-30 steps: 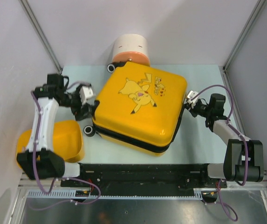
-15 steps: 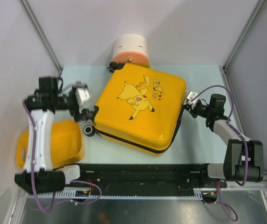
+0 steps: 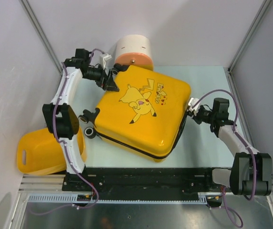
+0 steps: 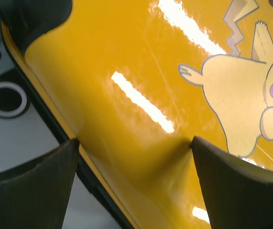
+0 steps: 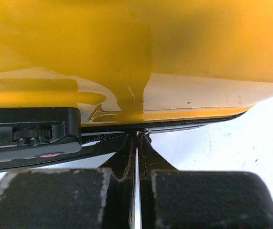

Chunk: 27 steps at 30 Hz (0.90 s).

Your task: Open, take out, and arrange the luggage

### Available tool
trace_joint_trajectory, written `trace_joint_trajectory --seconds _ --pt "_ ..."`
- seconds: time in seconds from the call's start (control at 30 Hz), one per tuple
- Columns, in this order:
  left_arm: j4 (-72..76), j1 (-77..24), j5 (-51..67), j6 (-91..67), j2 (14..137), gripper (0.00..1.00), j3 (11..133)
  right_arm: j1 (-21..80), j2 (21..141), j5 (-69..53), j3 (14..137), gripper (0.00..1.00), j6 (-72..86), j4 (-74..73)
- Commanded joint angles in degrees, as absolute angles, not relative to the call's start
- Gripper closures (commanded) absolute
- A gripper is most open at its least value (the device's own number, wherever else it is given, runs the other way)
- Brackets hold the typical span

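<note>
Two arms are working the closed luggage, which is lying flat on the table in the middle of the overhead frame with its printed shell facing up. The opening step is in hand: both shells are sitting together and the black zipper is showing as an unbroken band along the lower-left edge.

The left gripper is reaching into the upper left of the frame, near the cream-and-orange container. Its claw is standing wide, with the fingers straddling the case's upper-left corner and not clamping it. The right gripper is pressing in at the right edge with its claw squeezed fully together. In the right wrist view its tips are meeting right at the zipper line. Whether a pull tab is sitting between them cannot be told.

The next move is probably calling for the right claw to drag along the seam while the left one is steadying the far corner, since the glossy shell is likely to slide or turn under a sideways pull. A check that a tab really is pinched would come first.

The outline is looking close to square from above, so the long axis is a judgement. The wheels are sitting on the left side, so the bottom end is facing the left of the frame. The axis is running left to right, dipping slightly toward the lower right. A plain yellow tub is lying at the lower left, apart from the case.
</note>
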State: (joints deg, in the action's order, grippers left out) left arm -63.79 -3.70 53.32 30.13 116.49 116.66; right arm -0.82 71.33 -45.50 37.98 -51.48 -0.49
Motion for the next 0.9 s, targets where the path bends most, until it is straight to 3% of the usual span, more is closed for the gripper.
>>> trace_joint_trajectory --seconds 0.0,0.17,0.3,0.47,0.57,0.73,0.87 --pt "-65.2 -9.2 55.3 31.3 114.4 0.01 111.6 2.7 66.3 -56.2 37.4 1.0 -53.2 -8.8" --pt "-65.3 -17.8 55.1 39.0 111.7 0.16 102.2 2.3 59.4 -56.6 36.7 1.0 -54.3 -16.9" --pt "-65.2 -20.6 50.8 39.9 112.7 0.26 105.5 2.4 51.8 -56.5 34.4 1.0 -54.1 -23.6" --pt "-63.6 -15.2 44.1 33.2 110.8 0.0 123.4 4.5 44.1 -52.4 29.9 1.0 -44.5 -22.7" --pt "-61.0 -13.7 40.6 32.3 103.5 0.0 125.2 8.9 40.8 -47.6 28.0 1.0 -36.3 -18.5" --pt "-59.9 -17.8 34.7 33.0 83.9 0.0 113.7 18.4 39.8 -38.8 27.1 1.0 -25.8 -14.2" --pt "-57.7 -25.9 33.8 33.0 68.8 0.0 93.2 23.8 39.6 -34.1 26.7 1.0 -20.1 -12.5"
